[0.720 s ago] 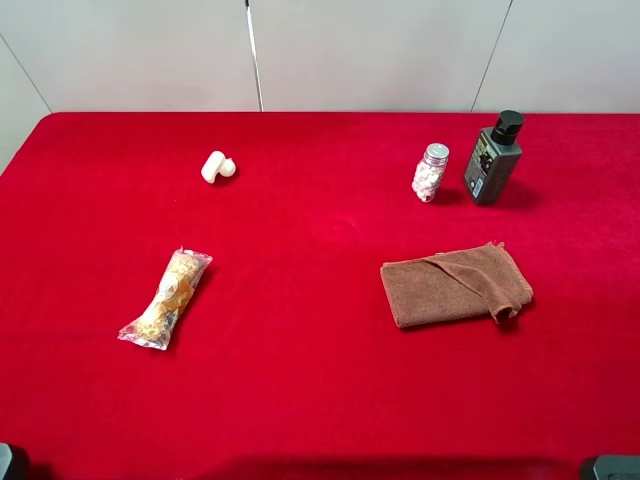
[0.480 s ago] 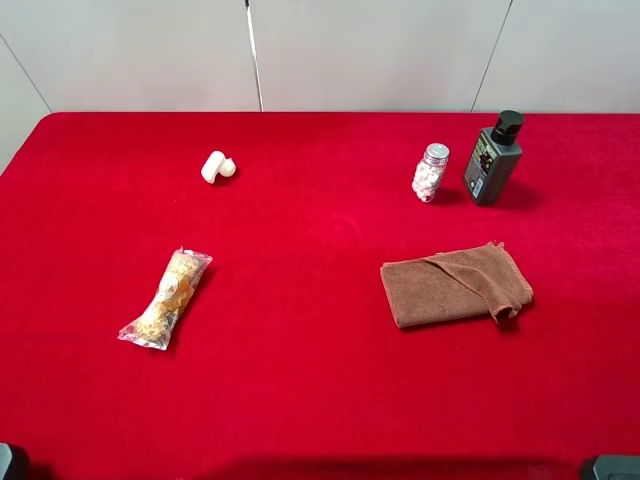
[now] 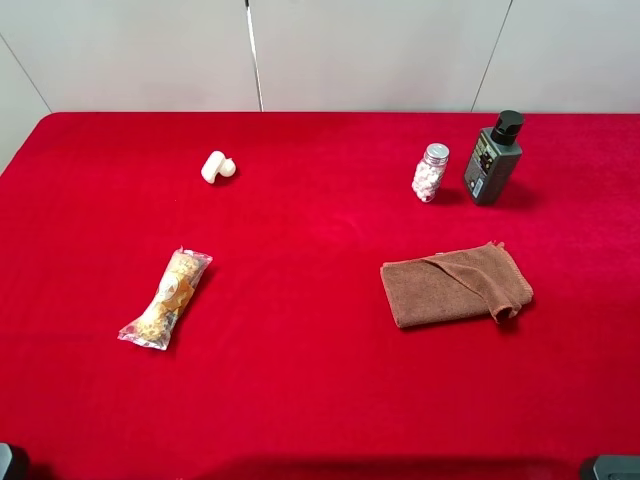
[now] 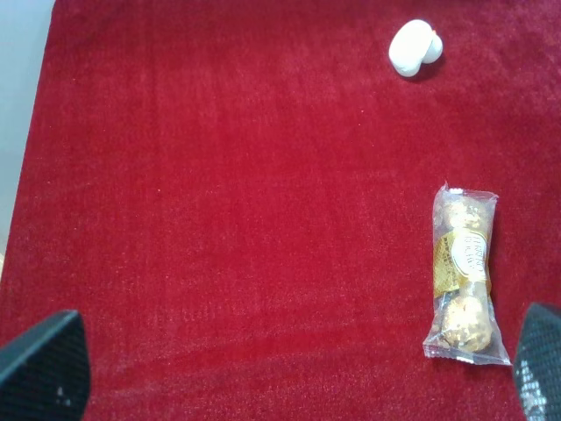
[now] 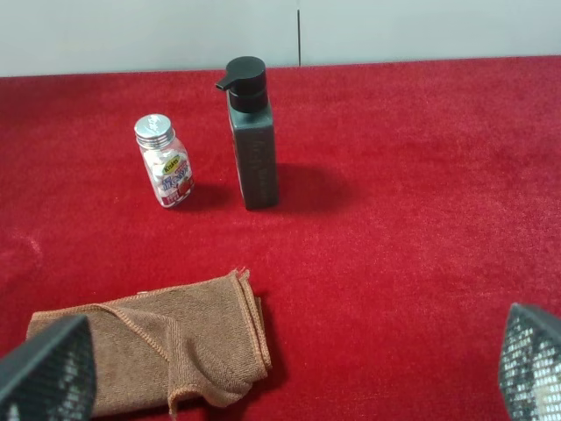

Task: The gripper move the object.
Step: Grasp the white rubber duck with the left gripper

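Currently pre-approach: object (image 3: 217,166) lies untouched on tabletop (image 3: 300,400), far left side, well beyond snack packet (image 3: 165,298). My left gripper (image 4: 289,373) is wide open, empty, well short of it. Right gripper (image 5: 280,368) also spread wide, holding nothing. Next, I judge: reach left arm past snack packet, centre over object, descend, close.

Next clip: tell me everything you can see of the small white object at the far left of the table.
The white object is small and glossy and looks like plastic. It is a stubby rounded cylinder joined to a smaller round knob. It lies on the red cloth in the far left part of the table, well beyond the snack packet. Only the cloth touches it, and it casts a small shadow. No markings show.
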